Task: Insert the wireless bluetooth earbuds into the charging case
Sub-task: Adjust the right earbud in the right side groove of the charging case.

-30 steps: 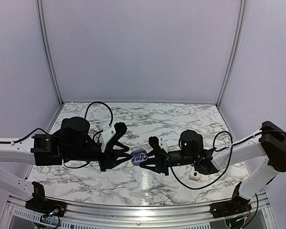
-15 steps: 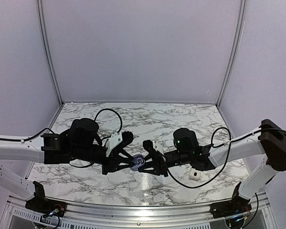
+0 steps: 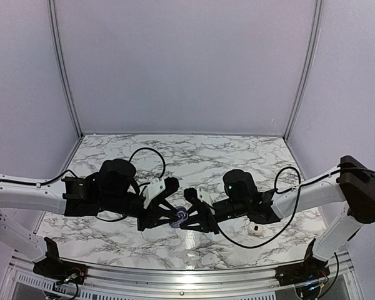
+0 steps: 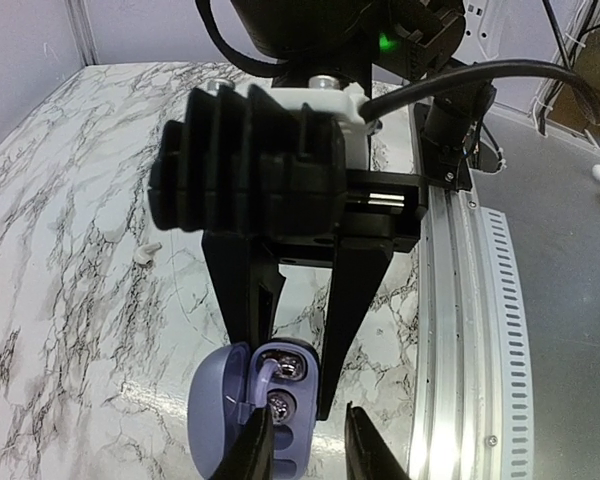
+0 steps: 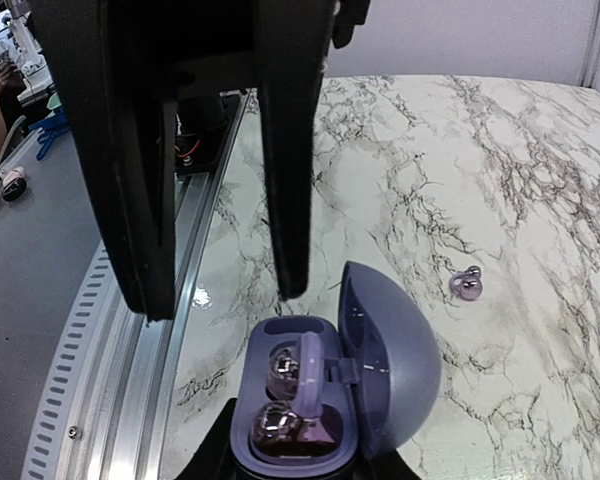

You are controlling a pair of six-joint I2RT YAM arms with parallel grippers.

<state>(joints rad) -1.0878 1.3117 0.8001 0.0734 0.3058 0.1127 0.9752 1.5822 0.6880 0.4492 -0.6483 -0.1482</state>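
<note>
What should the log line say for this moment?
right gripper: shut on charging case, lid open | left gripper: open, over case | earbud: one loose on table

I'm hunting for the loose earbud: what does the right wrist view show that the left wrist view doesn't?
Only the right wrist view: a loose earbud lying on the marble table. Only the left wrist view: a small white piece, also on the table. Both: the open purple charging case, lid swung open.
</note>
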